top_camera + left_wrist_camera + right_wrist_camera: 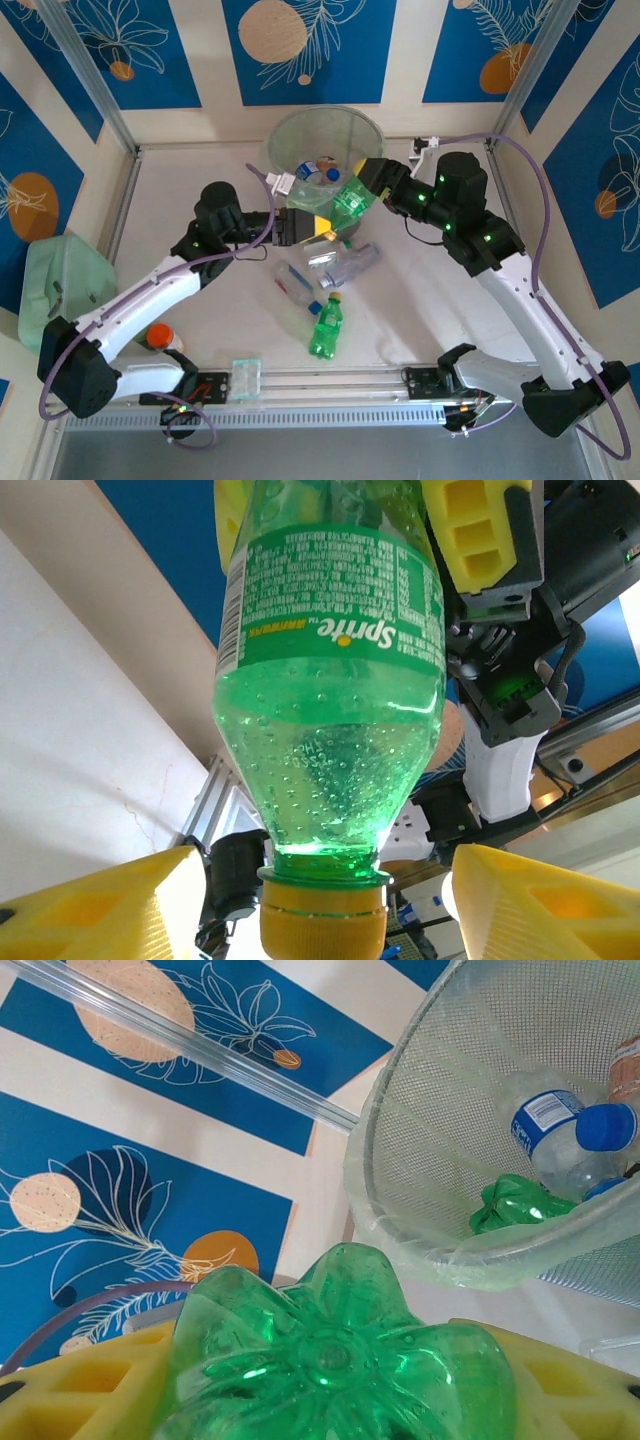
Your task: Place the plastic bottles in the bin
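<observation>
**Sprite bottle (340, 1360) clamped by its base at the bin's near rim**

Green petalled plastic, the bottle's base, sits hard against my right wrist camera. My right end effector (362, 186) is clenched on that end. The cap points at my left end effector (320, 905), which is released: its yellow fingers (100, 910) stand apart on either side of the neck, not touching it.

From above, the bottle hangs at the near rim of the bin (430, 1250). I cannot tell whether it is fully over the opening.

I judge it light and close to empty, thin-walled and slick, so a hard squeeze on the labelled middle could buckle it or let it slip. The stiff base and the neck ring look like the safer holds.

A clear blue-capped bottle (560, 1140) lies inside the bin, and four loose bottles (326, 328) wait on the counter (200, 190).
</observation>
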`<control>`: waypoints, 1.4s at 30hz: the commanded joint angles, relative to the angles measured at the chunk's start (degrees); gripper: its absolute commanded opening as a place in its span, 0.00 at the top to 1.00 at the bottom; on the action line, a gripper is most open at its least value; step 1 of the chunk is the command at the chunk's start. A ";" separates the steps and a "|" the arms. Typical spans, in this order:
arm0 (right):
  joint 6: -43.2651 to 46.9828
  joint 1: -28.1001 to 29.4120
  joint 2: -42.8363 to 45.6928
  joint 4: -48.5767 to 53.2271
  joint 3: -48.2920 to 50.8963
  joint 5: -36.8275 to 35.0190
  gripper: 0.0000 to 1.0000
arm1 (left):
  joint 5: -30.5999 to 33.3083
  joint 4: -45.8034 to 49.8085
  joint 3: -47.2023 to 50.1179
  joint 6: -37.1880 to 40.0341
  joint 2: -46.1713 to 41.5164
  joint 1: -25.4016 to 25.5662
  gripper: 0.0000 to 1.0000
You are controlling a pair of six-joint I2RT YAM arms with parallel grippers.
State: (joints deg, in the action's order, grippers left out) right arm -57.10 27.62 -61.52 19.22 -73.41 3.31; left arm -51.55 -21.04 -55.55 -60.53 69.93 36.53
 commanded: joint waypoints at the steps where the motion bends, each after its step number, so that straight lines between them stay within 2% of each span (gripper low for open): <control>1: -1.30 -0.28 0.52 -3.20 -0.60 0.96 0.48 | -2.14 -3.02 0.26 -0.15 0.38 0.82 0.38; 5: -2.21 -0.35 0.54 -4.87 0.52 0.62 0.48 | -2.55 -3.55 0.27 -0.32 0.97 1.06 0.39; 15: -2.68 -0.19 0.08 -5.51 0.90 1.00 0.48 | -2.35 -2.42 -0.25 1.25 1.08 1.08 0.70; 21: -2.86 -0.19 0.17 -5.18 1.16 1.08 0.48 | -1.54 -0.59 -1.03 3.17 0.91 1.08 0.78; 23: -3.06 -0.19 0.26 -5.16 1.29 1.00 0.48 | -1.06 0.45 -1.47 3.84 0.90 1.06 0.75; 25: -3.31 -0.19 0.34 -5.41 1.51 1.21 0.48 | -1.05 0.39 -1.74 3.52 1.25 1.08 0.53; 26: -3.39 -0.13 0.42 -5.58 1.64 1.26 0.48 | -1.02 -0.04 -1.82 3.20 1.42 1.07 0.46; 28: -3.70 -0.11 0.35 -5.84 1.86 1.35 0.48 | -1.10 -1.08 -1.83 2.66 1.59 1.08 0.43; 30: -3.90 -0.02 0.26 -6.04 2.17 1.44 0.48 | -1.01 -1.49 -1.84 2.53 1.66 1.06 0.44; 33: -3.98 0.07 0.26 -6.17 2.39 1.34 0.48 | -1.23 -1.67 -2.10 2.49 1.94 1.04 0.54; 36: -4.16 0.37 -0.07 -6.29 2.63 1.51 0.48 | -1.18 -1.46 -2.11 2.53 2.02 1.06 0.57; 42: -4.51 1.21 -0.27 -6.48 3.66 1.09 0.48 | -1.01 -0.80 -2.78 3.62 2.28 1.08 0.71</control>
State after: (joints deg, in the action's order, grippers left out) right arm -60.71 27.70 -61.76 14.06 -70.41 3.01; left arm -52.66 -21.37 -55.99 -58.19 71.64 37.06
